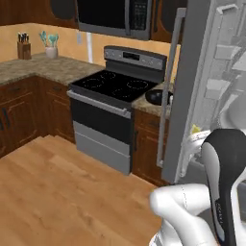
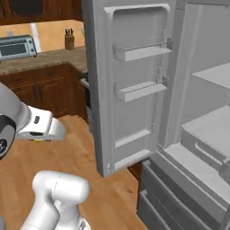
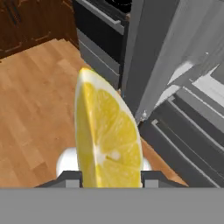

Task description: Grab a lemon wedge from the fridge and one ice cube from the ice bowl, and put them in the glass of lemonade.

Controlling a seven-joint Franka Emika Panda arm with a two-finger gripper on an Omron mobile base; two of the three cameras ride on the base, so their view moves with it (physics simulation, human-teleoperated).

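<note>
In the hand view a bright yellow lemon wedge (image 3: 107, 135) stands upright between my gripper's (image 3: 109, 177) dark fingertips (image 3: 70, 177), which are shut on it. From the base, the wedge is a small yellow speck (image 1: 194, 129) (image 2: 39, 139) at the gripper (image 2: 40, 134), out over the floor in front of the fridge. The fridge's (image 2: 211, 126) grey door (image 2: 130, 90) (image 1: 185, 86) stands swung open, with bare shelves inside. The black ice bowl (image 1: 157, 97) sits on the counter right of the stove. The glass of lemonade is out of view.
A black stove (image 1: 110, 91) and a microwave (image 1: 115, 17) are left of the fridge. A knife block (image 1: 23, 48) and a toaster oven (image 2: 15, 47) stand on the counters. The fridge's lower drawers (image 3: 188, 131) are below the gripper, to the right. Wooden floor (image 1: 57, 187) spreads to the left.
</note>
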